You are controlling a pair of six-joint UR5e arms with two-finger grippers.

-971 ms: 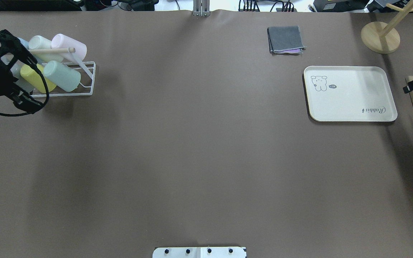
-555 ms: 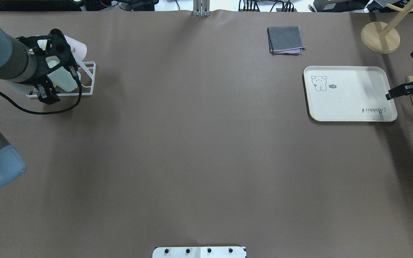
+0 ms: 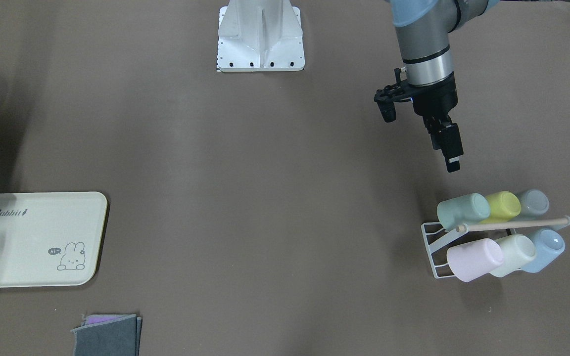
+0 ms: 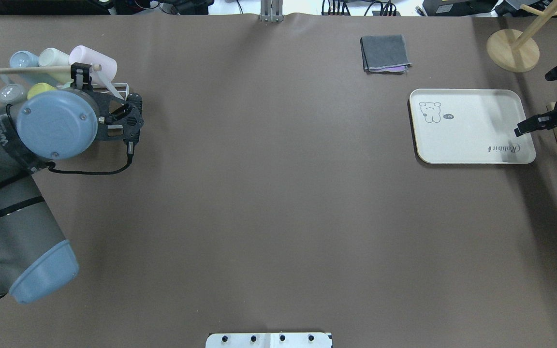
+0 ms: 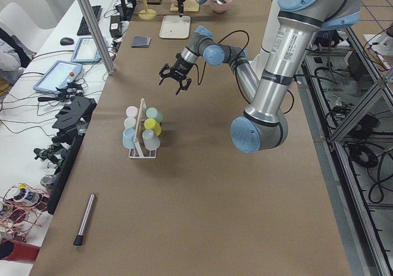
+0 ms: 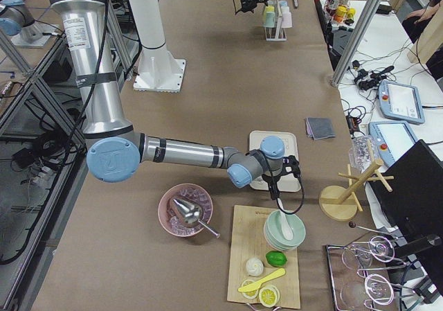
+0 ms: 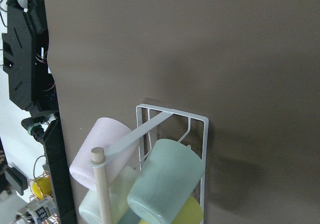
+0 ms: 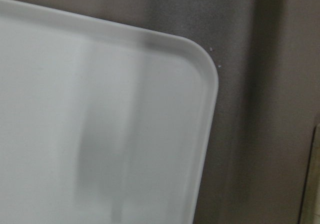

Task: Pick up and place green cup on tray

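The green cup lies on its side at the near end of a white wire rack, beside a yellow-green cup; it fills the lower middle of the left wrist view. My left gripper hangs in the air on the robot's side of the rack, its tips pointing at the cups, and its jaws stand wide open. In the overhead view its wrist covers the green cup. The cream tray lies at the far right with nothing on it. My right gripper hovers at the tray's right edge, open.
Pink, cream-mint, blue and grey cups share the rack under a wooden dowel. A folded grey cloth and a wooden stand lie beyond the tray. A cutting board with bowls flanks the tray.
My left arm has swung in from the left edge across the rack, and its wrist now covers the rack's near side. The right gripper has moved in over the tray's right edge.
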